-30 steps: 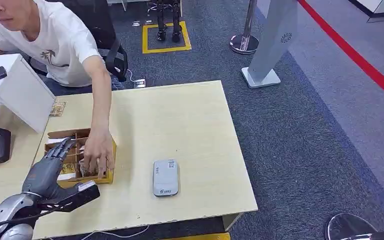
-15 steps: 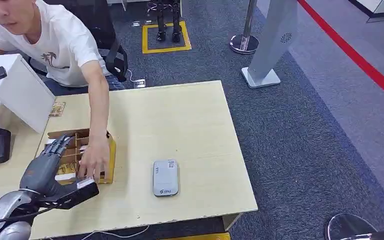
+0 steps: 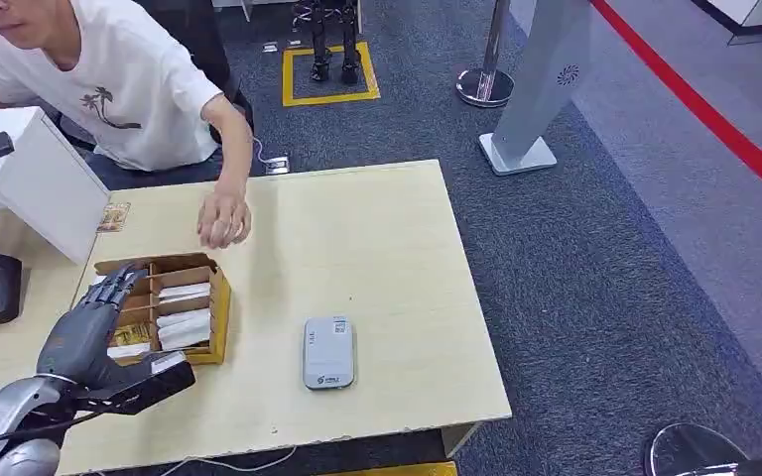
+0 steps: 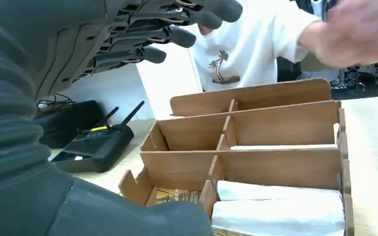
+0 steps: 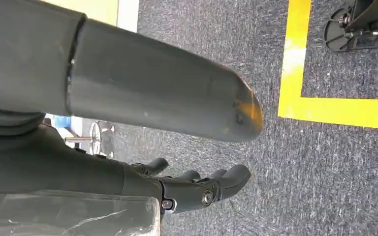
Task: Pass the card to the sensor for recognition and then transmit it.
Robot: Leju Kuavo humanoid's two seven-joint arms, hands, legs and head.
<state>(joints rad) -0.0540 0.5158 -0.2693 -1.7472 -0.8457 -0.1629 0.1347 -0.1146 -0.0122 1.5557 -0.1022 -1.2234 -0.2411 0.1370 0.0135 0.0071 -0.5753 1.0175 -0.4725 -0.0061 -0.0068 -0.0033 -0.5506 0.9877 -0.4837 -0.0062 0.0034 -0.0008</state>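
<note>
The left hand (image 3: pixel 89 322) hovers over the near left end of the wooden card box (image 3: pixel 220 327), fingers spread and holding nothing; the left wrist view shows its dark fingers (image 4: pixel 177 35) stretched out above the dividers. The right hand (image 5: pixel 197 189) hangs beside the robot over grey carpet, fingers stretched out and holding nothing. White cards (image 3: pixel 187 319) lie flat in the box's right-hand compartments, with another white card in the near left one just under the left hand, as far as the head view allows; a printed yellowish piece (image 4: pixel 177 196) sits in that compartment too. The grey card reader (image 3: pixel 328 351) lies on the bench (image 3: pixel 377 248) to the right of the box, apart from it. A person's hand (image 3: pixel 223 218) is lifted over the bench beyond the box, touching nothing.

The step in hand looks to be picking a card. Doing it well means lowering the fingers straight into one compartment, between dividers, and pinching a single card by its edge rather than pressing the stack flat. The box is light and could slide or tip if a finger catches a divider, so a slow descent suits.
</note>
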